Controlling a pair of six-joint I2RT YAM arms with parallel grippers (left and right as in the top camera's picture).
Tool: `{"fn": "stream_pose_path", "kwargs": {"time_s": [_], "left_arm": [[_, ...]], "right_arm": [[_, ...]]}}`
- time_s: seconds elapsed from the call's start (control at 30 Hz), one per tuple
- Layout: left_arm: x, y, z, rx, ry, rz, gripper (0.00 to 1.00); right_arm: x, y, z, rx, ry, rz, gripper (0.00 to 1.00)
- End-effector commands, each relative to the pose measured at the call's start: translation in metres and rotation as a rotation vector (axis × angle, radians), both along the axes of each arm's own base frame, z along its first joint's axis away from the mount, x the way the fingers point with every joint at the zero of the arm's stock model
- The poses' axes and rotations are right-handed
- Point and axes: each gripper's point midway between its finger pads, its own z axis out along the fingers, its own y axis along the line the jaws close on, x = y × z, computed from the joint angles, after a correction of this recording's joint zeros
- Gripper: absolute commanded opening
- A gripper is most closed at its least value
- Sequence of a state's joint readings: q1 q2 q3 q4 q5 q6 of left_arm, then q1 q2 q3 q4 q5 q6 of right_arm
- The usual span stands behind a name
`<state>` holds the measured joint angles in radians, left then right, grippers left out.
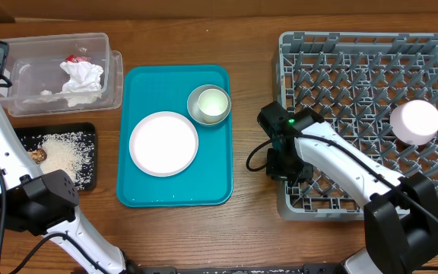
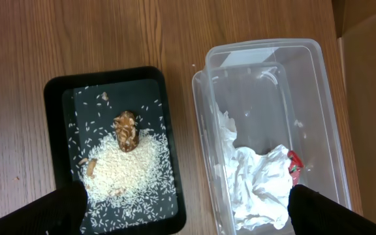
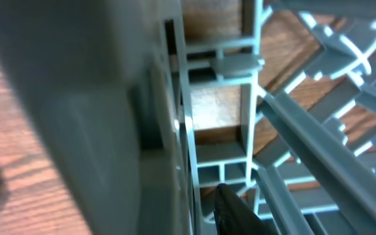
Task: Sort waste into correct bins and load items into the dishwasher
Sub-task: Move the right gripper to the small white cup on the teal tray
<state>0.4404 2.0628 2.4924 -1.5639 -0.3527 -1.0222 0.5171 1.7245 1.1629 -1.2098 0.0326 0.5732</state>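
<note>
The left gripper's point(image 2: 189, 212) jaws stand wide apart and empty. Only its dark fingertips point(image 2: 64, 209) show, in the bottom corners of the left wrist view.

The right gripper point(image 1: 285, 164) is at the left wall of the big square grey plastic dish rack point(image 1: 371, 38). From overhead its wrist covers the jaws. Its own camera gives a blurred grey wall and one dark fingertip point(image 3: 230, 209), so I cannot tell their opening or whether they hold anything.

A round white dish point(image 1: 415, 122) sits in the rack's right part. On the teal tray point(image 1: 139, 194) lie a large round white plate point(image 1: 163, 143) and a small metal bowl point(image 1: 209, 104).

The left wrist view shows more sharply the rice grains point(image 2: 126, 166) and brown food chunk point(image 2: 126, 130) in the shallow black tray point(image 2: 54, 130). It also shows the crumpled white napkin point(image 2: 260, 183) and red wrapper point(image 2: 294, 163) in the clear plastic tub point(image 2: 266, 49).
</note>
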Motion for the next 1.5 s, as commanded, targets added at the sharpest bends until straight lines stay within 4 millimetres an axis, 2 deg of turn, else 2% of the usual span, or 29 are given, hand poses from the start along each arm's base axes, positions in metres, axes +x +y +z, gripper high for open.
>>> {"fn": "stream_pose_path", "kwargs": {"time_s": [0.0,0.2,0.4,0.47,0.63,0.7,0.8,0.87,0.93,1.0,1.1,1.27,1.47], "left_arm": [[-0.001,0.002,-0.002,0.01,0.012,0.015,1.0],[-0.001,0.002,-0.002,0.01,0.011,0.015,1.0],[-0.001,0.002,-0.002,0.01,0.011,0.016,1.0],[-0.001,0.002,-0.002,0.01,0.011,0.016,1.0],[-0.001,0.002,-0.002,0.01,0.012,0.014,1.0],[-0.001,0.002,-0.002,0.01,0.011,0.015,1.0],[-0.001,0.002,-0.002,0.01,0.011,0.016,1.0],[-0.001,0.002,-0.002,0.01,0.011,0.016,1.0],[-0.001,0.002,-0.002,0.01,0.011,0.016,1.0],[-0.001,0.002,-0.002,0.01,0.011,0.015,1.0],[-0.001,0.002,-0.002,0.01,0.011,0.015,1.0],[-0.001,0.002,-0.002,0.01,0.011,0.015,1.0],[-0.001,0.002,-0.002,0.01,0.011,0.015,1.0]], "right_arm": [[0.0,-0.004,0.014,-0.016,-0.009,-0.001,0.31],[-0.007,-0.008,0.023,-0.017,0.005,0.035,0.36],[0.004,-0.001,0.041,0.015,-0.05,0.034,0.38],[0.01,0.002,0.052,0.028,-0.07,0.034,0.4],[0.042,0.02,0.102,0.101,-0.202,0.056,0.42],[0.063,0.034,0.131,0.161,-0.304,0.058,0.5],[0.089,0.074,0.166,0.358,-0.432,0.184,0.72],[0.105,0.109,0.189,0.53,-0.531,0.309,0.76],[0.12,0.124,0.199,0.586,-0.607,0.346,0.75],[0.133,0.134,0.202,0.6,-0.662,0.372,0.71],[0.149,0.15,0.194,0.604,-0.697,0.393,0.65],[0.167,0.175,0.152,0.538,-0.693,0.421,0.55],[0.175,0.197,0.105,0.4,-0.699,0.497,0.53]]}}
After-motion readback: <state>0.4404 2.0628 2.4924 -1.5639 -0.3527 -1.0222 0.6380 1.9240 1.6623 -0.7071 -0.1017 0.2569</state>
